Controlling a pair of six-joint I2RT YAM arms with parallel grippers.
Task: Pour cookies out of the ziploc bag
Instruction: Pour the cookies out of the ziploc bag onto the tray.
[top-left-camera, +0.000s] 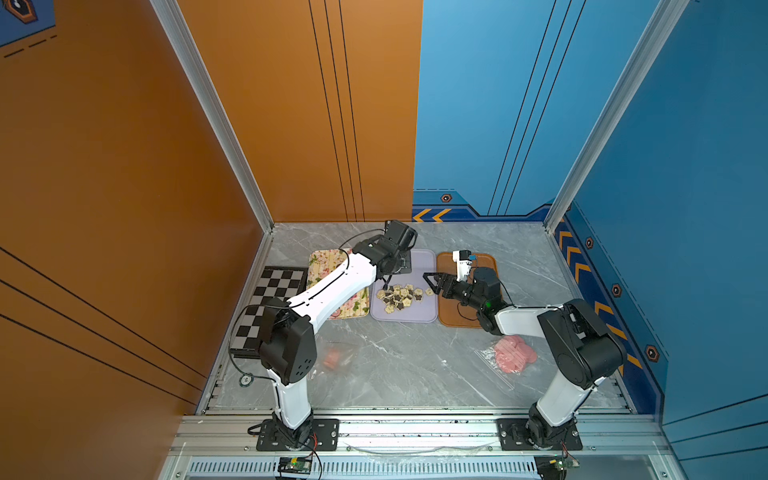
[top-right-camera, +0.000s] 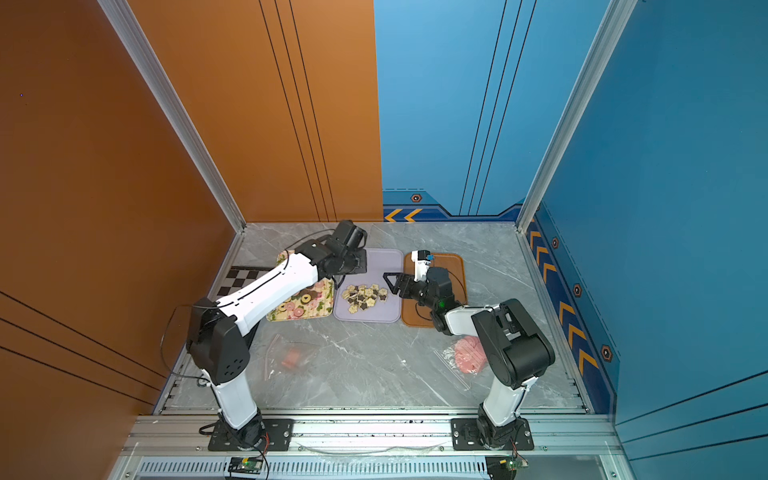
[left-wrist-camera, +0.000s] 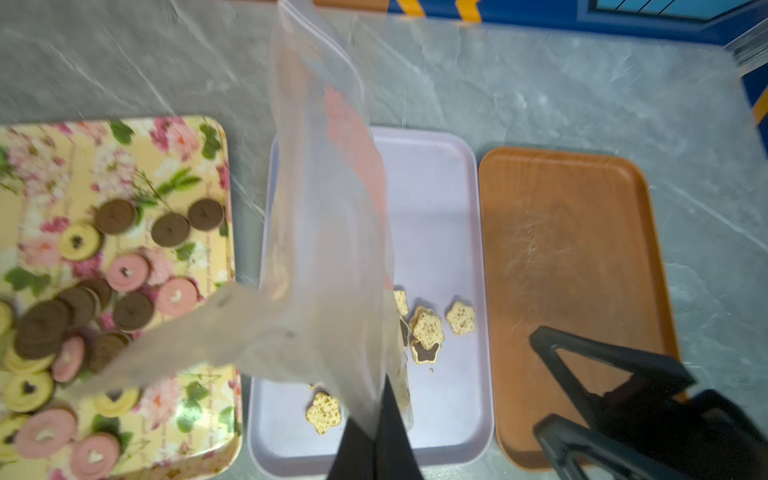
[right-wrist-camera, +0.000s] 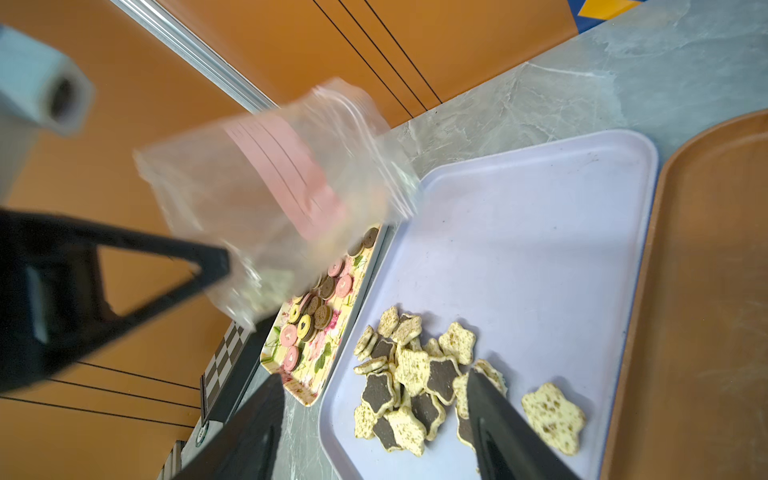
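Left claw (left-wrist-camera: 376, 401) pinched on limp, seemingly empty bag (left-wrist-camera: 328, 232) above lilac tray (left-wrist-camera: 436, 208), cookies (right-wrist-camera: 411, 370) heaped there, right claw (top-left-camera: 429, 283) agape beside heap; risk: swinging bag sheds stragglers onto floral tray (left-wrist-camera: 124, 166), or right claw scatters pile.

I see a grey marbled bench (top-left-camera: 415, 374), a yellow tray (left-wrist-camera: 124, 137) with pink flowers, a lilac tray (left-wrist-camera: 436, 208) and an orange-brown tray (left-wrist-camera: 561, 187). The flower cookies (right-wrist-camera: 415, 370) are cream and dark brown, the round cookies (left-wrist-camera: 129, 272) brown, pink and yellow; the clear bag (right-wrist-camera: 232, 199) carries a pink label.
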